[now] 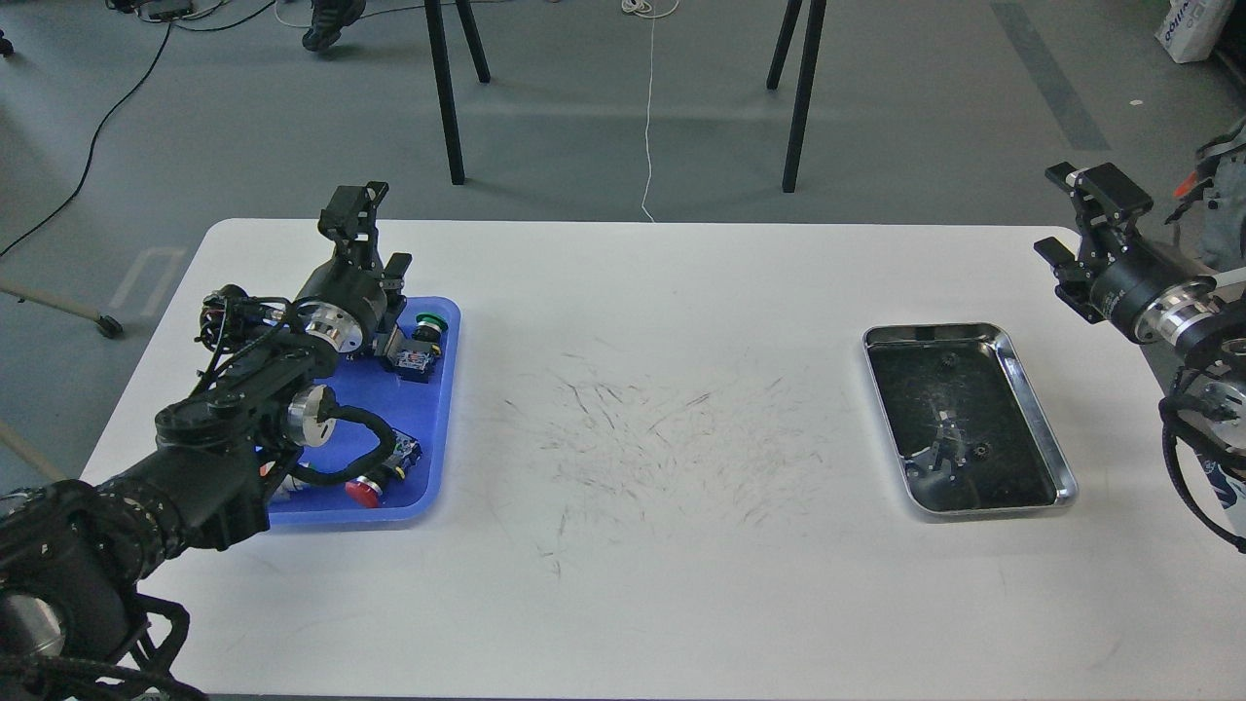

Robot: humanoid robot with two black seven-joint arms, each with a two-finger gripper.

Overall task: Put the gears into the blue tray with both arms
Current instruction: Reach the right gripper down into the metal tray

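Note:
The blue tray (435, 428) lies at the table's left, and my left arm reaches over its left half. Beyond the tray's far edge my left gripper (374, 238) is raised, open, with nothing between its fingers. Two tiny black gears (949, 361) (982, 449) lie in the steel tray (1034, 389) at the right. My right gripper (1077, 218) is open and empty. It hangs to the right of the steel tray, beyond its far corner, near the table's right edge. No gear shows in the blue tray, and my left arm hides part of it.
Coloured push-button switches lie in the blue tray, one with a green cap (429, 325) and one with a red cap (365, 491). The scratched white table (642, 438) spans the view. Black stand legs (446, 107) rise from the floor behind it.

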